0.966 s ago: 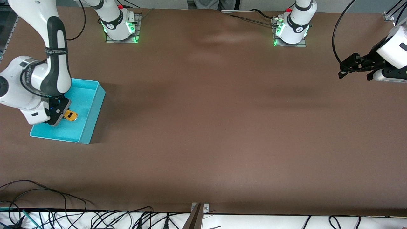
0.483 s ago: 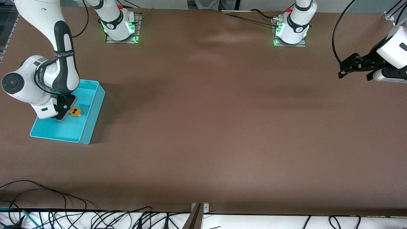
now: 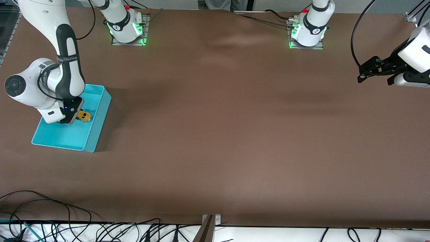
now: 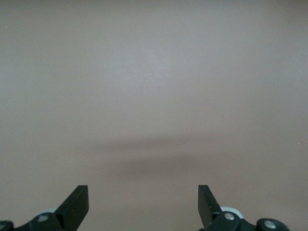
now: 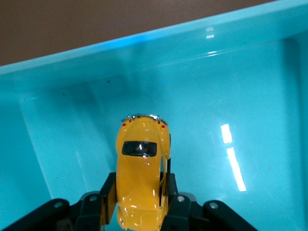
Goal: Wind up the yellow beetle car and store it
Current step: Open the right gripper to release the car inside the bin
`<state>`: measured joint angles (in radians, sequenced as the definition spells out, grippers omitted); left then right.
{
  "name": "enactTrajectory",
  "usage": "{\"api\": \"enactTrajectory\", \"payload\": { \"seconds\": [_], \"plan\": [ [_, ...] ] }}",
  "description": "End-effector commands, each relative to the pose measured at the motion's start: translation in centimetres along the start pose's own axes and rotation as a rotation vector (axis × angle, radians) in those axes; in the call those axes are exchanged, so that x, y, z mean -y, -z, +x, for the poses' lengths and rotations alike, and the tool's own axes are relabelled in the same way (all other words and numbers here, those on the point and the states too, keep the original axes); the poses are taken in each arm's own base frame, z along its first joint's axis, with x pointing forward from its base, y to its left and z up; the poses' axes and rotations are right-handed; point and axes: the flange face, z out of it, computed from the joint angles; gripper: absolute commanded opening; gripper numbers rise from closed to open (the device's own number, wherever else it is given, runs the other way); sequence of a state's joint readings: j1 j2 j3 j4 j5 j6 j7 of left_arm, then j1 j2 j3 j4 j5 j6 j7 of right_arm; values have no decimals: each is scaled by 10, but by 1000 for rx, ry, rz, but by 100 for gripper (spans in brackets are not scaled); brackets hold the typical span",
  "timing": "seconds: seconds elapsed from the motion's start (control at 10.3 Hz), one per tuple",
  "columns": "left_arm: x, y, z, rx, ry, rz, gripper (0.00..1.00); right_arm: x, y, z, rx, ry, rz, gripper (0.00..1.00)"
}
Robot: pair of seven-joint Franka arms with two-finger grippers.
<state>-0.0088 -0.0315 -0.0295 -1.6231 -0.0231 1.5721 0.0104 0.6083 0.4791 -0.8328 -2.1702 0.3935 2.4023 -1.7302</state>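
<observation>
While the right gripper clamps the yellow beetle car over the turquoise bin, opening too high could tip it; the left gripper waits, spread wide and empty, above the surface

No wording, label, brand name or number can be read for certain. The right arm carries a band of small pale lettering around its black sleeve, but the letters are too small to make out. The toy car and the bin carry no readable marks.
</observation>
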Motion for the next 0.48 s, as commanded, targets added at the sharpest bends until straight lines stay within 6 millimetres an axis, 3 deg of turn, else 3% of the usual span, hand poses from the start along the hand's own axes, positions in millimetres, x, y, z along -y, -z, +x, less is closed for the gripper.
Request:
{"api": "enactTrajectory", "payload": {
  "seconds": [0.0, 0.1, 0.19, 0.39],
  "plan": [
    [-1, 6, 3, -4, 5, -20, 100, 2, -3, -2, -12, 10, -13, 0],
    [-1, 6, 3, -4, 5, -20, 100, 1, -4, -2, -8, 10, -12, 0],
    [0, 6, 3, -4, 5, -19, 100, 1, -4, -2, -9, 9, -13, 31],
    [0, 6, 3, -4, 5, -19, 100, 0, -3, 0, -9, 3, -16, 51]
  ]
}}
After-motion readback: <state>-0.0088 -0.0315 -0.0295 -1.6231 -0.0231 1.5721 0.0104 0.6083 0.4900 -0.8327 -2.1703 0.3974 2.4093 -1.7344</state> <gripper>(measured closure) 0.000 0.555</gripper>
